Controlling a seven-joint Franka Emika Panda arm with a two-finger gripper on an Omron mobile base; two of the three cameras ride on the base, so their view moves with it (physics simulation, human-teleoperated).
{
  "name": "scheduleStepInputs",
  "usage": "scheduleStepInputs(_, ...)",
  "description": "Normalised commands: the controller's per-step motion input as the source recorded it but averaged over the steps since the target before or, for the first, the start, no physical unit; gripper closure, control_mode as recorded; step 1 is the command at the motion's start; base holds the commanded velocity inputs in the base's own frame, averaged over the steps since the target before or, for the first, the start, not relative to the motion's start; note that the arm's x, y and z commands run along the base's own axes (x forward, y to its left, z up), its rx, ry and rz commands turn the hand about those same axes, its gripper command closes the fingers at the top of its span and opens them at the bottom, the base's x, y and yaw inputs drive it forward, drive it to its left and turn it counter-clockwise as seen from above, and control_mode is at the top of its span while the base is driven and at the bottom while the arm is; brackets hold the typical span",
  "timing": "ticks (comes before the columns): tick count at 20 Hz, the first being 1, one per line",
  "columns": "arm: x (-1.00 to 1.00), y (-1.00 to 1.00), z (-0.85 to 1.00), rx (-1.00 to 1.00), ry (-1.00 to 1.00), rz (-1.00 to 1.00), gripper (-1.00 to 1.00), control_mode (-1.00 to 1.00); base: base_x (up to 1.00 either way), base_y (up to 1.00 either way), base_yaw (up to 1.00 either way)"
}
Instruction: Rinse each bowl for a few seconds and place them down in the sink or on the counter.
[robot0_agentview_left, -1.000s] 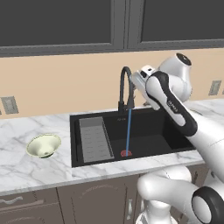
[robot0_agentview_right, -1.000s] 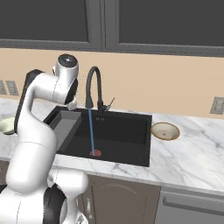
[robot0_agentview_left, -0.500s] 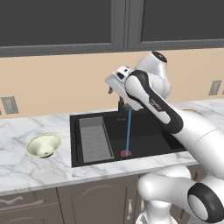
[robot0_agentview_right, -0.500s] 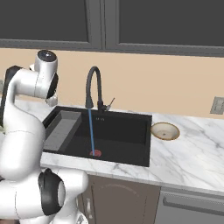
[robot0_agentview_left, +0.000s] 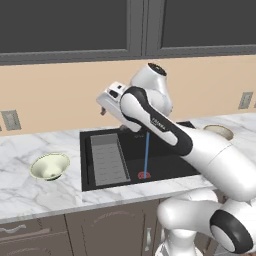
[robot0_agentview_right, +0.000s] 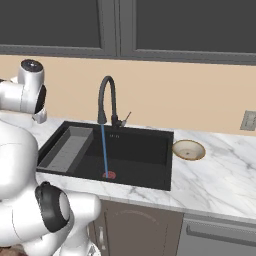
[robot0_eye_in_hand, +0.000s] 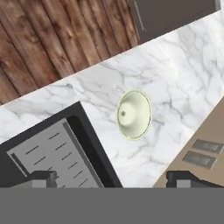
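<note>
White marble counter (robot0_agentview_left: 30, 200) runs under dark wall cabinets (robot0_agentview_right: 150, 25), with the black sink (robot0_agentview_right: 145, 150) set into it and water (robot0_agentview_right: 104, 150) streaming from the arched faucet (robot0_agentview_right: 106, 97) onto the red drain (robot0_agentview_right: 108, 175). Left of the sink sits the pale cream-green bowl (robot0_agentview_left: 49, 166), upright on the counter, and the shallow beige bowl (robot0_agentview_right: 188, 149) sits on the counter to the sink's right. High over the basin's left end, the gripper (robot0_eye_in_hand: 116, 178) holds nothing, its jaws spread wide, looking down at the pale bowl beside the grey ribbed rack (robot0_eye_in_hand: 48, 153).
</note>
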Motion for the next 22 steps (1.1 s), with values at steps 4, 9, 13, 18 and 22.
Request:
scheduleStepInputs(4,-0.08,0.4,-0.28,0.04,0.0,0.09,-1.0,-1.0,0.0,0.0,0.0)
scheduleStepInputs(9,-0.07,0.48,-0.24,0.02,0.0,0.08,-1.0,-1.0,0.0,0.0,0.0)
scheduleStepInputs(13,-0.02,0.41,-0.12,-0.04,-0.05,0.08,-1.0,-1.0,0.0,0.0,0.0)
scheduleStepInputs(18,0.0,0.23,-0.06,-0.06,-0.05,0.05,-1.0,-1.0,0.0,0.0,0.0)
scheduleStepInputs(22,0.0,0.19,-0.15,-0.04,-0.03,0.04,-1.0,-1.0,0.0,0.0,0.0)
